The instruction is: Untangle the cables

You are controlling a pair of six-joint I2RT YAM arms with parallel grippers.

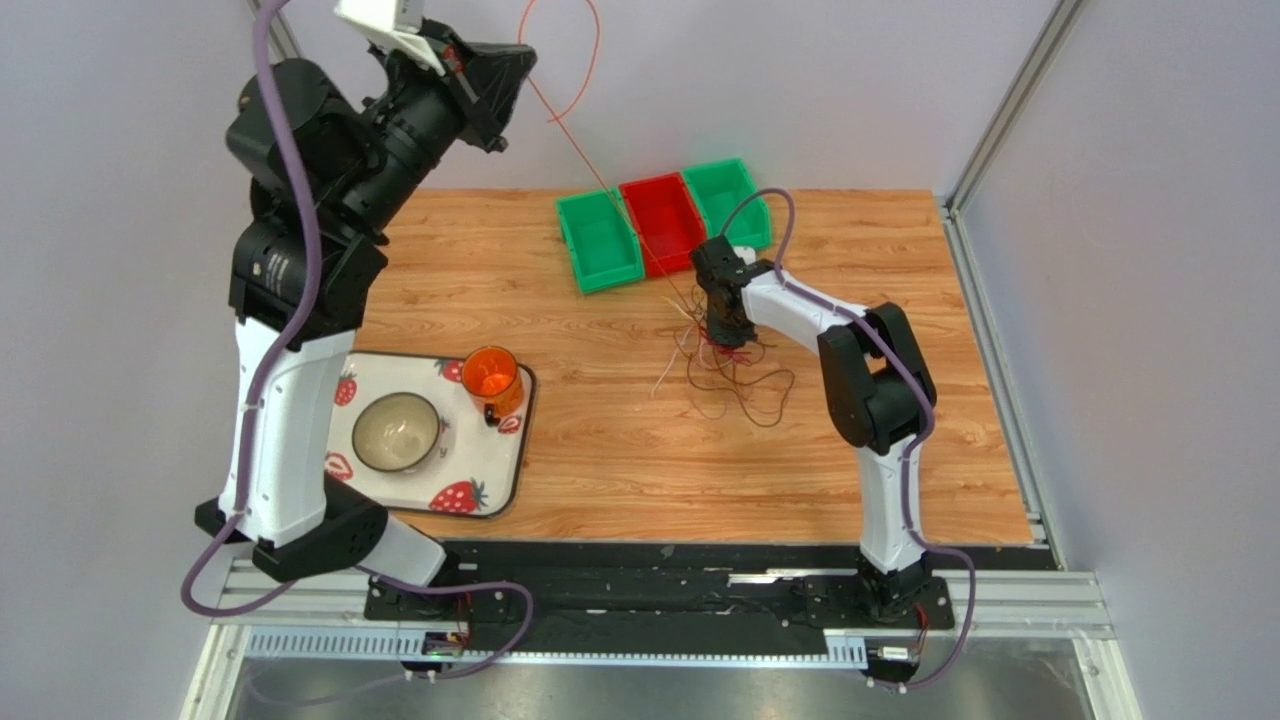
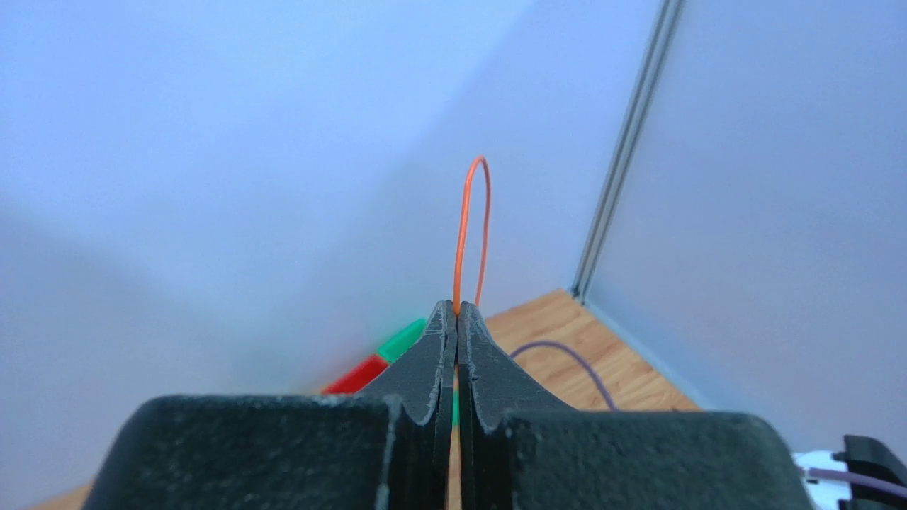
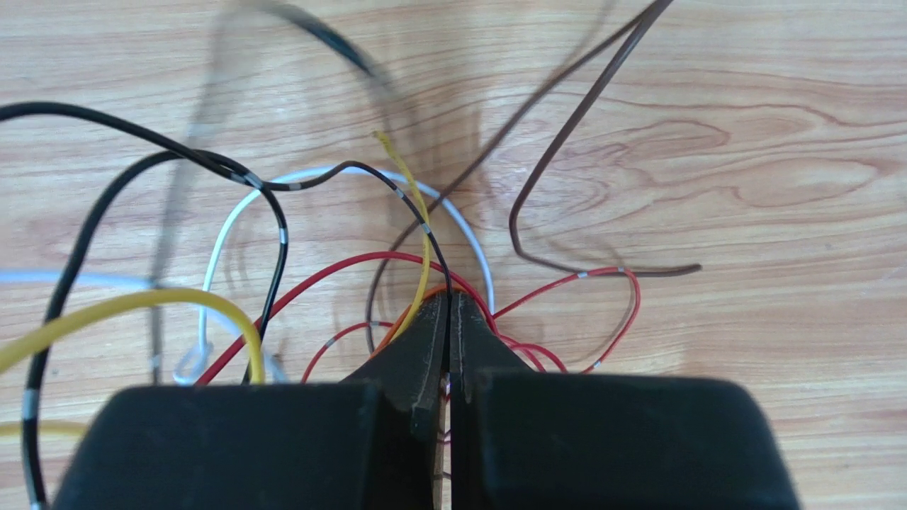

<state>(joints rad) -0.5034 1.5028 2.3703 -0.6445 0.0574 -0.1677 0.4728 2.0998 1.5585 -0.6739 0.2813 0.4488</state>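
Worktop: plain wood.
Cables: heaped, light, floppy, snaggy; you'd pinch one strand.
Left pincer: clamped on orange cable.
Right pincer: closed, down among them.

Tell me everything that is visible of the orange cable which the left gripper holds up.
The orange cable is very thin, smooth and flexible, like plastic-coated wire. The left gripper, shut on it high above the wooden table, pinches it so that a narrow loop stands out beyond the fingertips. From there it runs straight and slanting down into the tangle of cables on the table, where the shut right gripper sits. One end is free, in view just past the straight strand below the left gripper; the other is hidden.
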